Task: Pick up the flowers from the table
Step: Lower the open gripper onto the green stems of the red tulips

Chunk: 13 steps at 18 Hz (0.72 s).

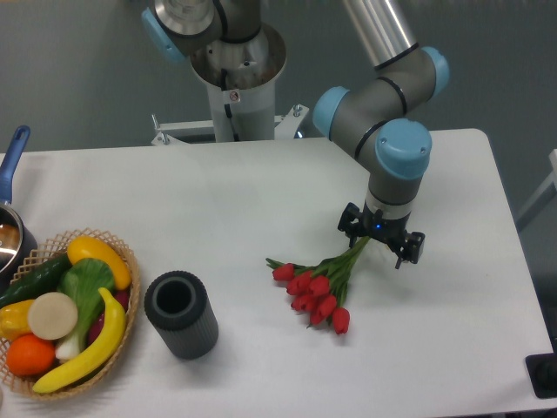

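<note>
While flowers sit apart, cylinder nears basket.

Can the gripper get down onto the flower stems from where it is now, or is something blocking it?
Probably yes. The gripper hangs open right over the stem end of the flowers, and nothing lies beside the stems.

Light was bright, even and soft, seemingly from overhead. The white table showed no glare. A faint shadow lay toward four o'clock of the dark cylinder and beneath the flowers. Focus was slightly soft throughout; edges looked undistorted.
</note>
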Tool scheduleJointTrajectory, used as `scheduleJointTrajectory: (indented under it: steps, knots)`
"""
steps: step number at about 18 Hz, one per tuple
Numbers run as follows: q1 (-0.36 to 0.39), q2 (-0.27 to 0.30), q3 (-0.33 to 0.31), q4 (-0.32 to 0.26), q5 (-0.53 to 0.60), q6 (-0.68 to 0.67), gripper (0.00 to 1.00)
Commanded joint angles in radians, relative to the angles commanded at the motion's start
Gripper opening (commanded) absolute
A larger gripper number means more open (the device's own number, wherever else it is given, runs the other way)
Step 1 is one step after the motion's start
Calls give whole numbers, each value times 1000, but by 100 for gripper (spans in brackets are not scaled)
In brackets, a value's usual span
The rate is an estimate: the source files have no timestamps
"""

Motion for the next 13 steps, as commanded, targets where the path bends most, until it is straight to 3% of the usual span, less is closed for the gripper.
scheduleJointTrajectory:
  steps: [5,9,10,13]
  knots:
    - [-20,12,-68,0,0,0,100]
    - [-31,-6,-55,5,-2,2,100]
    - [-31,-12,-54,5,0,2,89]
    - [-31,-11,-51,9,0,0,42]
